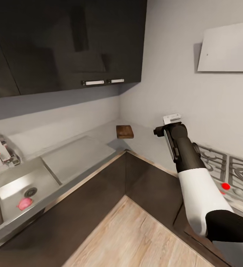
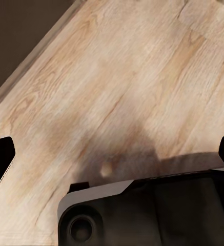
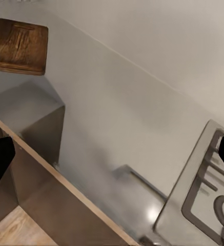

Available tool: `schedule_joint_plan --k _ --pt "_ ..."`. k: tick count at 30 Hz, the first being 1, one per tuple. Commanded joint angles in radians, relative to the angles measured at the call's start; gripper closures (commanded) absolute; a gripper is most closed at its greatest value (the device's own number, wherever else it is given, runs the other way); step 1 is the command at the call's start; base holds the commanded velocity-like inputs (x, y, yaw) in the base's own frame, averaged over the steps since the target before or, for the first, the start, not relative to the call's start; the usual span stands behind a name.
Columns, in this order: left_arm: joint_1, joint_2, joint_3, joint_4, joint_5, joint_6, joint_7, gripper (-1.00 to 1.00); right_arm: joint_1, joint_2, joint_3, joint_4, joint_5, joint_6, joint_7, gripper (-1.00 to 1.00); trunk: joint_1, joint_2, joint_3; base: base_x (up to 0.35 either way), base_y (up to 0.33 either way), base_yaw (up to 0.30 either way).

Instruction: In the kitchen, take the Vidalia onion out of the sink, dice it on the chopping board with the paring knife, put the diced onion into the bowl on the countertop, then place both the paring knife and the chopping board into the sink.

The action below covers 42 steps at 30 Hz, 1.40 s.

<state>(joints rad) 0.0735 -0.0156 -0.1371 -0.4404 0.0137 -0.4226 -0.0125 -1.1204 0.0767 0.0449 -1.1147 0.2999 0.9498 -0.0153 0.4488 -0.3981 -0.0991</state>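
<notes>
Right gripper (image 3: 112, 154) gapes above countertop (image 3: 122, 102); one chopping board (image 1: 124, 131), one Vidalia onion (image 1: 25, 203).

No readable text, label, brand, number or sign appears on anything.

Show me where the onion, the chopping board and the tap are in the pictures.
onion (image 1: 25, 203): head view, middle of the pink ball in the sink.
chopping board (image 1: 124, 131): head view, centre of its top.
tap (image 1: 8, 148): head view, curved spout.
</notes>
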Motion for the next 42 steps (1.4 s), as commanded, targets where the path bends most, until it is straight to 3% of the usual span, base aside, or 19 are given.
schedule_joint_plan --k 1,15,29,42 --pt "0.0 0.0 -0.001 -0.001 0.002 -0.001 -0.001 -1.0 -0.001 0.0 0.001 0.0 0.001 0.005 -0.002 -1.0 0.001 -0.002 -0.002 0.325 0.018 0.0" --pt "0.0 0.0 -0.001 -0.001 0.002 0.0 -0.001 -1.0 -0.001 0.0 0.001 0.0 0.0 0.004 -0.002 -1.0 0.001 -0.002 -0.002 0.327 -0.029 0.0" --pt "0.0 0.0 -0.001 -0.001 0.002 0.0 -0.001 -1.0 -0.001 0.014 0.001 0.0 -0.001 0.004 0.004 -1.0 0.001 -0.002 -0.002 0.269 -0.197 0.0" --pt "0.0 0.0 -0.001 -0.001 0.002 -0.001 -0.001 -1.0 -0.001 0.015 0.001 0.0 -0.001 0.006 0.036 -1.0 0.001 -0.002 -0.002 0.044 -0.042 0.0"
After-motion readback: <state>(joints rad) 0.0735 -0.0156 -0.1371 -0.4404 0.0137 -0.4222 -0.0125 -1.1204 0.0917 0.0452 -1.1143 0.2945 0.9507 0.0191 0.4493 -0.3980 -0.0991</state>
